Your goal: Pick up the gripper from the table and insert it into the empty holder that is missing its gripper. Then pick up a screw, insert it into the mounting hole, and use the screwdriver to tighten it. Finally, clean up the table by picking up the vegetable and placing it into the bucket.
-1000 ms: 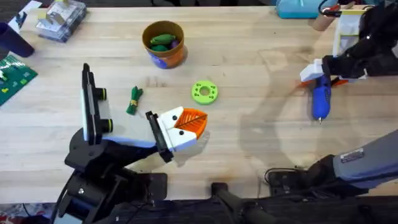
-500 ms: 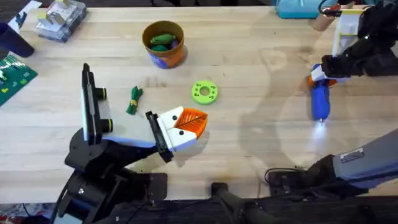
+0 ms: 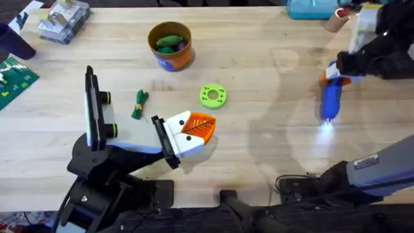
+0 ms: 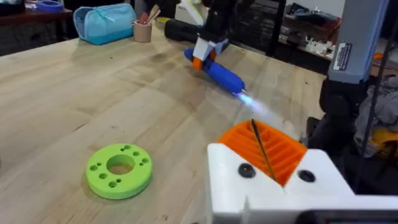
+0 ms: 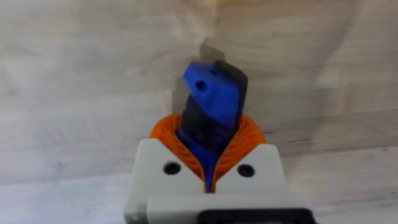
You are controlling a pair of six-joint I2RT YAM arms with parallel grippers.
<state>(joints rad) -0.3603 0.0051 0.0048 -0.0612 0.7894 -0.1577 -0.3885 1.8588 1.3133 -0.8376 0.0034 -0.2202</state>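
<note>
Nearest us, the left gripper (image 3: 194, 133) sits low over the plank-grain wood counter (image 3: 259, 155): white blocky base w/ orange ribbed pads (image 4: 264, 146) pressed together, nothing between them. Beside it a thin upright black plate, part of the left arm.

Just beyond the left gripper lies a flat lime-green ring disc (image 3: 213, 96) w/ small holes round its rim. Left of that, the vegetable (image 3: 139, 103), a small dark green leafy bundle tied at the middle, flat on the counter near the left arm's plate.

Farther back, the bucket (image 3: 171, 45): round, orange-tan, blue patch on its side, green pieces inside.

Over at the right, the right gripper (image 3: 336, 74) is clamped on the screwdriver (image 3: 332, 100), a thick blue cylinder; in the right wrist view its ribbed orange pads (image 5: 249, 134) hug the blue body on both sides. Tip points toward the near edge, w/ a small lit glow on the wood below it.

At the far edge: a light blue soft pouch (image 4: 106, 23) and a clear plastic box (image 3: 63, 19).
</note>
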